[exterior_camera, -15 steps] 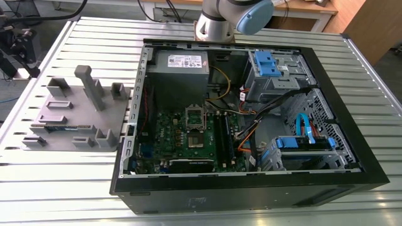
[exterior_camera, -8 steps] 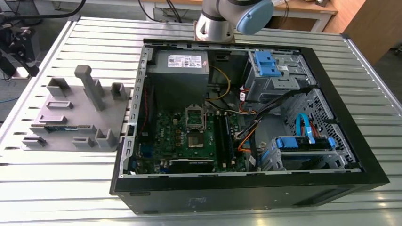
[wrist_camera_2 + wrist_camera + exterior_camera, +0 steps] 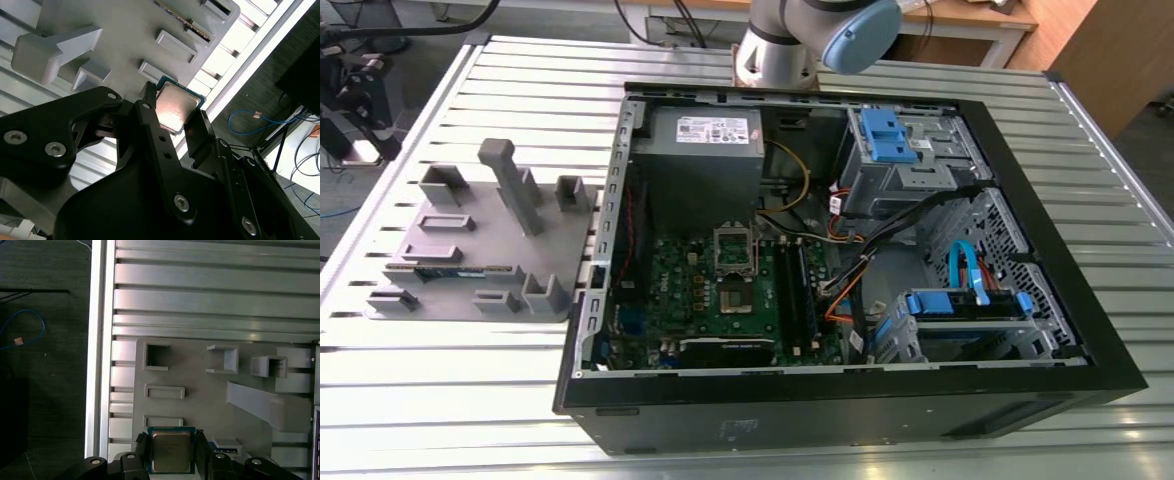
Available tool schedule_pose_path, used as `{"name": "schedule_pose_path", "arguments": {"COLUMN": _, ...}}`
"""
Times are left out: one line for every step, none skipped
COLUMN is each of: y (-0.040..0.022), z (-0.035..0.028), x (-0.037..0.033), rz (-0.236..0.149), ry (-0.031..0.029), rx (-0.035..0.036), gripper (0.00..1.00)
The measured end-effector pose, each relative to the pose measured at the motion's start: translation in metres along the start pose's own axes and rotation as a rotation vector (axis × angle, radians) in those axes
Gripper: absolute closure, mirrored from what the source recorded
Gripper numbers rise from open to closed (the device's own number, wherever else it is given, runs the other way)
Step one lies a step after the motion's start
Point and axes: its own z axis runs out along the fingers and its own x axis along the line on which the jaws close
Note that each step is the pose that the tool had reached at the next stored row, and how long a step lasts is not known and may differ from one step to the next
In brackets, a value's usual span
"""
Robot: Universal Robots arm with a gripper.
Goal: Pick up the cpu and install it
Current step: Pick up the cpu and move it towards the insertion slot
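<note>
Pincer closed on cpu. Black fingers press two opposite edges of the chip, and its silver top faces the camera in both wrist views. The cpu is clear of the tray, not resting on it.

The grey tray lies directly under the pincer. Empty rectangular slots sit just beyond the fingertips, and a tall fin stands off to one side. A green stick sits in a slot further out.

The tray rests on the slatted metal bench, near its edge. Past that edge is dark floor with a loose blue cable.

Exterior view: an open PC case lies just beside the tray.
</note>
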Motion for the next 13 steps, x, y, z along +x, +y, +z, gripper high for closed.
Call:
{"name": "schedule_pose_path", "arguments": {"y": 0.0, "z": -0.0006, "x": 0.0, "rz": 0.0, "ry": -0.0001, "rx": -0.0001, "gripper": 0.53}}
{"name": "schedule_pose_path", "arguments": {"y": 0.0, "z": -0.0014, "x": 0.0, "rz": 0.0, "ry": -0.0001, "rx": -0.0001, "gripper": 0.53}}
{"name": "schedule_pose_path", "arguments": {"y": 0.0, "z": -0.0023, "x": -0.0001, "rz": 0.0, "ry": 0.0, "rx": 0.0, "gripper": 0.53}}
{"name": "schedule_pose_path", "arguments": {"y": 0.0, "z": -0.0032, "x": -0.0001, "rz": 0.0, "ry": -0.0001, "rx": 0.0, "gripper": 0.53}}
{"name": "schedule_pose_path", "arguments": {"y": 0.0, "z": -0.0042, "x": -0.0001, "rz": 0.0, "ry": -0.0001, "rx": 0.0, "gripper": 0.53}}
{"name": "schedule_pose_path", "arguments": {"y": 0.0, "z": -0.0053, "x": -0.0002, "rz": 0.0, "ry": 0.0, "rx": 0.0, "gripper": 0.53}}
{"name": "schedule_pose_path", "arguments": {"y": 0.0, "z": -0.0064, "x": -0.0002, "rz": 0.0, "ry": -0.0001, "rx": -0.0001, "gripper": 0.53}}
{"name": "schedule_pose_path", "arguments": {"y": 0.0, "z": -0.0076, "x": -0.0002, "rz": 0.0, "ry": -0.0001, "rx": -0.0001, "gripper": 0.53}}
{"name": "schedule_pose_path", "arguments": {"y": 0.0, "z": -0.0087, "x": -0.0002, "rz": 0.0, "ry": -0.0002, "rx": -0.0001, "gripper": 0.53}}
{"name": "schedule_pose_path", "arguments": {"y": 0.0, "z": -0.01, "x": -0.0003, "rz": 0.0, "ry": -0.0001, "rx": -0.0001, "gripper": 0.53}}
{"name": "schedule_pose_path", "arguments": {"y": 0.0, "z": -0.0114, "x": -0.0003, "rz": 0.0, "ry": -0.0001, "rx": 0.0, "gripper": 0.53}}
{"name": "schedule_pose_path", "arguments": {"y": 0.0, "z": -0.0129, "x": -0.0004, "rz": 0.0, "ry": -0.0001, "rx": -0.0001, "gripper": 0.53}}
{"name": "schedule_pose_path", "arguments": {"y": 0.0, "z": -0.0145, "x": -0.0004, "rz": 0.0, "ry": -0.0001, "rx": -0.0001, "gripper": 0.53}}
